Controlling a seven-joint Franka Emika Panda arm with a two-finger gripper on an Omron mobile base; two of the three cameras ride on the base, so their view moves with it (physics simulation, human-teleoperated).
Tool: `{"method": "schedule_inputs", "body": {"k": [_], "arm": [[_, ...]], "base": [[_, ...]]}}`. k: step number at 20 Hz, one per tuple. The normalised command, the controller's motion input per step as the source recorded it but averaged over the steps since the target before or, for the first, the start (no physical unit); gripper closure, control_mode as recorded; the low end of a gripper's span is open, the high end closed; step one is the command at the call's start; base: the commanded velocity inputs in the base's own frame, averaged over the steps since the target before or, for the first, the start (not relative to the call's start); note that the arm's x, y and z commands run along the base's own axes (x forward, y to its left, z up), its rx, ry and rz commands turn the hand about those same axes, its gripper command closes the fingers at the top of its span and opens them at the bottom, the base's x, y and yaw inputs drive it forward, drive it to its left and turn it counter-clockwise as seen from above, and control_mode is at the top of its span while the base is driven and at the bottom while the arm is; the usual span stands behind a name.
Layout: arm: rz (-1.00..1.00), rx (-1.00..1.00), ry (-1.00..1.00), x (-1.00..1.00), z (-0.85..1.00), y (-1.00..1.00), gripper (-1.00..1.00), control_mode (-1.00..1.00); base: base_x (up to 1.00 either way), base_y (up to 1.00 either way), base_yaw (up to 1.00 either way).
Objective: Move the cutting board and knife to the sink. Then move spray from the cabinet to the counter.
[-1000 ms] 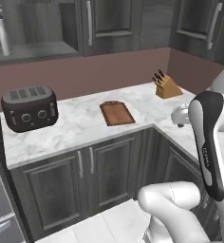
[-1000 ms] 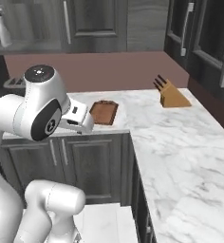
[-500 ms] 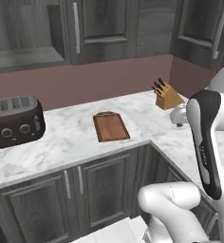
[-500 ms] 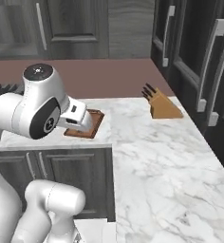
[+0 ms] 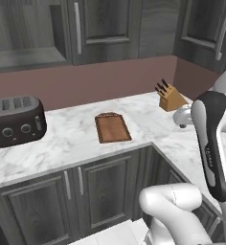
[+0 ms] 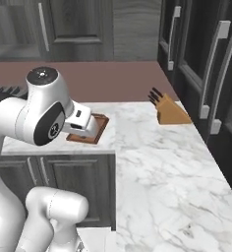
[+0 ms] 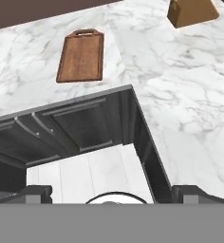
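Observation:
The reddish-brown cutting board (image 5: 113,128) lies flat on the white marble counter (image 5: 72,141), its handle slot toward the wall. In the hand view the cutting board (image 7: 80,57) sits at the upper left, far beyond my gripper (image 7: 115,193), whose fingertips (image 7: 35,192) stand wide apart with nothing between them. My hand hovers off the counter's inner corner and covers part of the cutting board (image 6: 101,124) in the right base view. The wall cabinet (image 5: 100,28) with its long silver handle hangs above. The sink and spray are out of view.
A black toaster (image 5: 14,120) stands at the left of the counter. A tan knife block (image 5: 170,97) sits in the back corner. Dark lower cabinets (image 7: 76,128) front the counter, and tall dark cabinet doors (image 6: 211,74) line the right wall.
The whole picture has shifted, so the base has moved and the counter looks closer. The board has not moved on the counter. My gripper has stayed open.

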Motion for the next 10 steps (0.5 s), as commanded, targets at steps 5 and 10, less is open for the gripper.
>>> {"method": "schedule_inputs", "body": {"k": [5,10], "arm": [[0.0,0.0,0.0,0.0,0.0,0.0,-1.0,1.0],[0.0,0.0,0.0,0.0,0.0,0.0,-1.0,1.0]], "base": [[0.68,0.02,0.0],[0.58,0.05,0.0]]}}
